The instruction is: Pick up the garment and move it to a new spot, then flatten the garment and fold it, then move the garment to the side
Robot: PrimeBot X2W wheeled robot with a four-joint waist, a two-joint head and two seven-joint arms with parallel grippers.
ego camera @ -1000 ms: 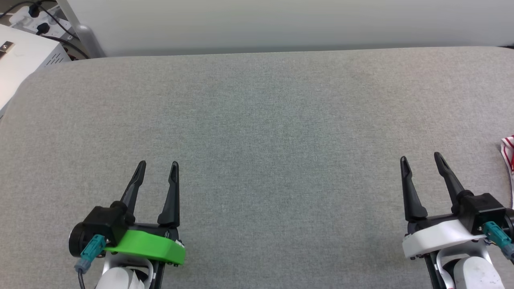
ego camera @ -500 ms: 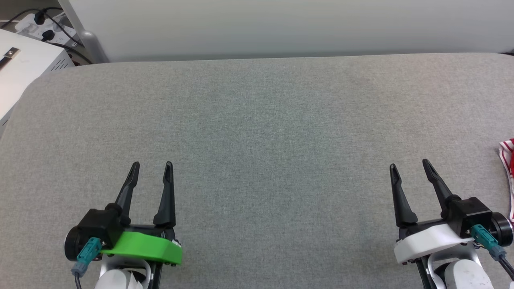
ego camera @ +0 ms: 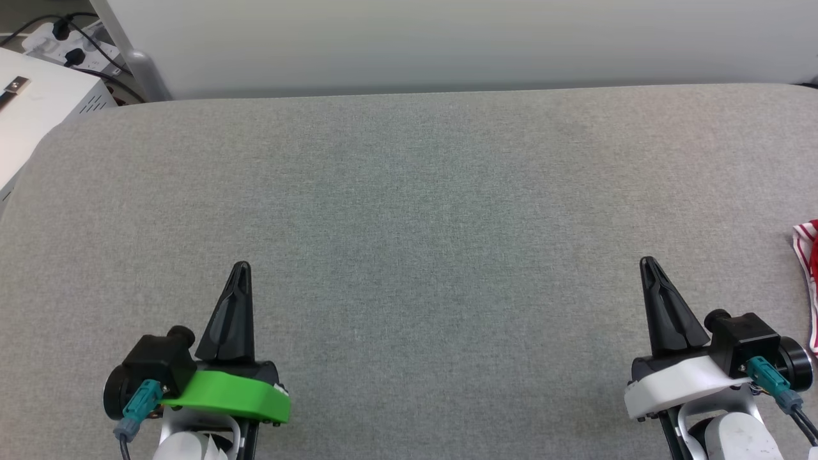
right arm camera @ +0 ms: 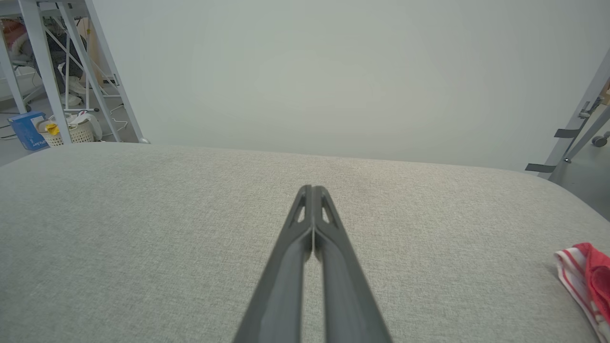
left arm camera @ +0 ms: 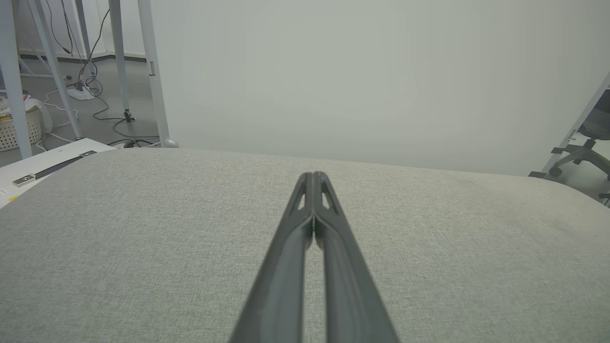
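Left gripper (ego camera: 241,266) and right gripper (ego camera: 648,262): jaws pressed together, empty, over the grey table (ego camera: 409,211). Garment (ego camera: 807,255) lies at right frame edge.

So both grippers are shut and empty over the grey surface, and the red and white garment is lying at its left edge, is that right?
Not quite: the garment lies at the right edge of the grey surface, beyond the right gripper, as the head view shows. Both it and the left gripper are shut and empty.
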